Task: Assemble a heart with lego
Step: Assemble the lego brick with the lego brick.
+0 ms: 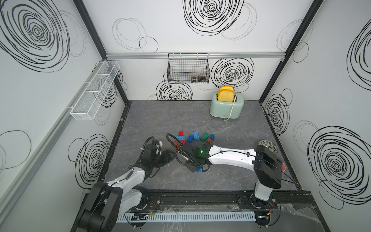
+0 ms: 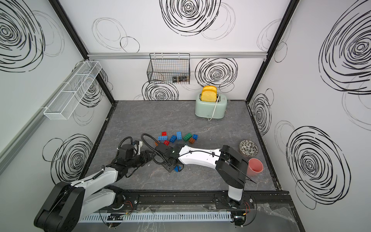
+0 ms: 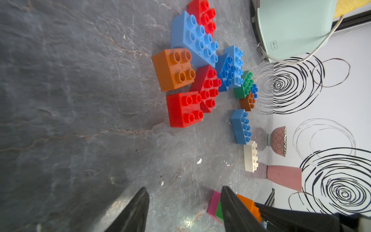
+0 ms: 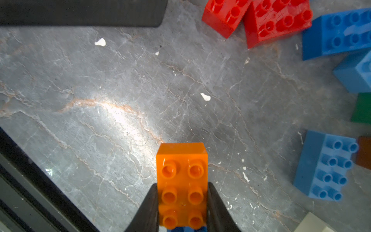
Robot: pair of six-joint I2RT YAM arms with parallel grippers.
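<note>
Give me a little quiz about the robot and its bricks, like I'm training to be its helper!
1. True or false: the right claw is shut on an orange brick.
2. What sticks out of the toaster? A) toast B) a spoon C) a banana
3. Fill the gap: the left claw is ____, with nothing between its fingers.

Key: 1 true. 2 A. 3 open.
</note>
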